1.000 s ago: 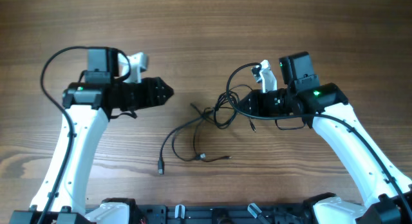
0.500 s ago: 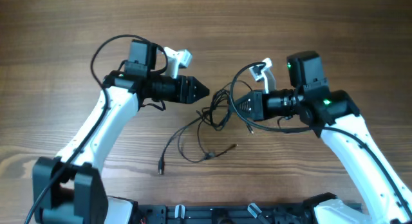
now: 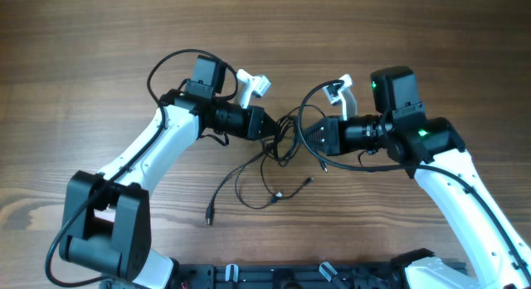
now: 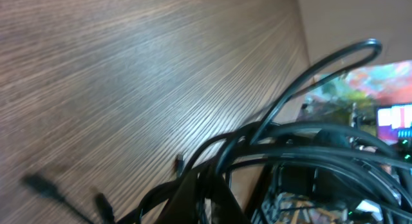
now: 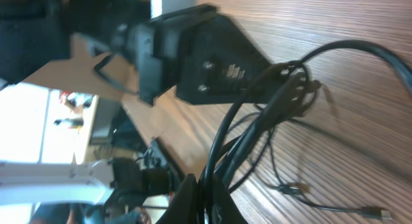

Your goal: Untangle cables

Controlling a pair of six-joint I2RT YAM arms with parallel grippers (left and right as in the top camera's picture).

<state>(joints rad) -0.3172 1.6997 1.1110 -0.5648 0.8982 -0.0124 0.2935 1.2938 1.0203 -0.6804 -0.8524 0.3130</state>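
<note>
Only overhead shows cables (image 3: 278,148) whole (wrists crop them).

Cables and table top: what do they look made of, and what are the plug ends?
The cables look sheathed in black, slightly glossy plastic or rubber; they bend in loose loops. The plug ends look metallic and greyish, but are too tiny to be sure. The table shows matte brown wood grain; solid wood or laminate cannot be told.
</note>
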